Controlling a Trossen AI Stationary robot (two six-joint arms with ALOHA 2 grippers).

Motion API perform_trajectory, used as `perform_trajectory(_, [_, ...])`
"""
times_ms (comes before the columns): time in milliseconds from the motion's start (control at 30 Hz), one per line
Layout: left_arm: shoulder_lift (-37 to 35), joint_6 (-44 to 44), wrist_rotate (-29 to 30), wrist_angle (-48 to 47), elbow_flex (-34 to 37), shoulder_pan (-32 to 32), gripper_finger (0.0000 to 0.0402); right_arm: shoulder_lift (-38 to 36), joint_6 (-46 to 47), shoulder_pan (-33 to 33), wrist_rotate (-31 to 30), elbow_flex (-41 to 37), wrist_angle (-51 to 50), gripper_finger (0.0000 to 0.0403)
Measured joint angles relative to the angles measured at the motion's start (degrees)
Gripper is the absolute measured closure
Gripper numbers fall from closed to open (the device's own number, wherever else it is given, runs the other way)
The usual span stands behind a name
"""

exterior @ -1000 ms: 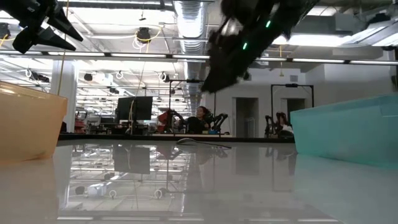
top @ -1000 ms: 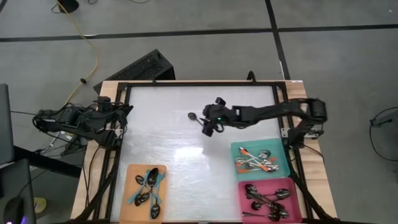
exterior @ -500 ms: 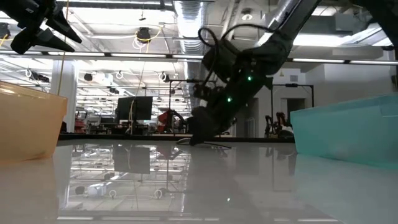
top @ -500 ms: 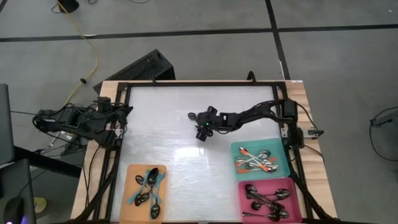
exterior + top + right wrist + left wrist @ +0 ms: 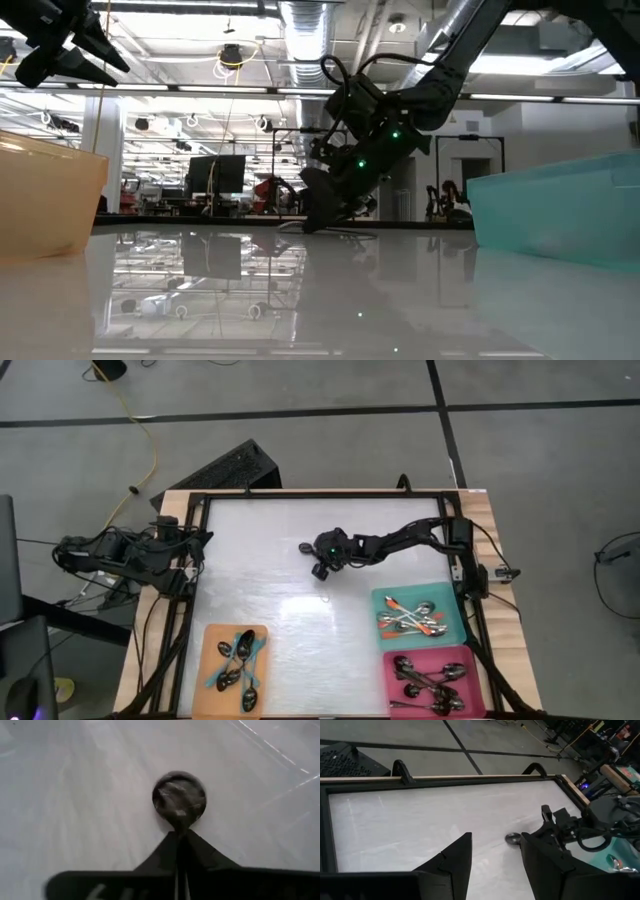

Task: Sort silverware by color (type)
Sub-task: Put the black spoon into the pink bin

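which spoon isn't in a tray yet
The lone spoon on the bare white table, its handle pinched in the right gripper. Every other spoon lies in the orange, teal or pink tray.

Right gripper (image 5: 318, 552) low at mid-table, pinched closed; left gripper (image 5: 492, 862) parted.

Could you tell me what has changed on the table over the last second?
The right claw came down from above the table and moved slightly left onto the lone spoon, then closed on its handle; the spoon lies on the table. The left claw stayed open at the left edge, and the spoons in the orange, teal and pink trays did not move.
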State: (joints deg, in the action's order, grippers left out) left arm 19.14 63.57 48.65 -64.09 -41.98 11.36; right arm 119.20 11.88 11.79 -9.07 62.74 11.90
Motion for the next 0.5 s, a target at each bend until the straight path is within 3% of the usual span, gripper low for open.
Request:
perform_trajectory(100, [0.0,0.0,0.0,0.0,0.0,0.0,0.0251,0.0,0.6,0.0,0.6,0.0,-0.3,0.0391])
perform_trajectory(500, [0.0,-0.1,-0.2,0.0,0.0,0.0,0.0251,-2.5,5.3,-0.9,1.2,0.3,-0.2,0.0395])
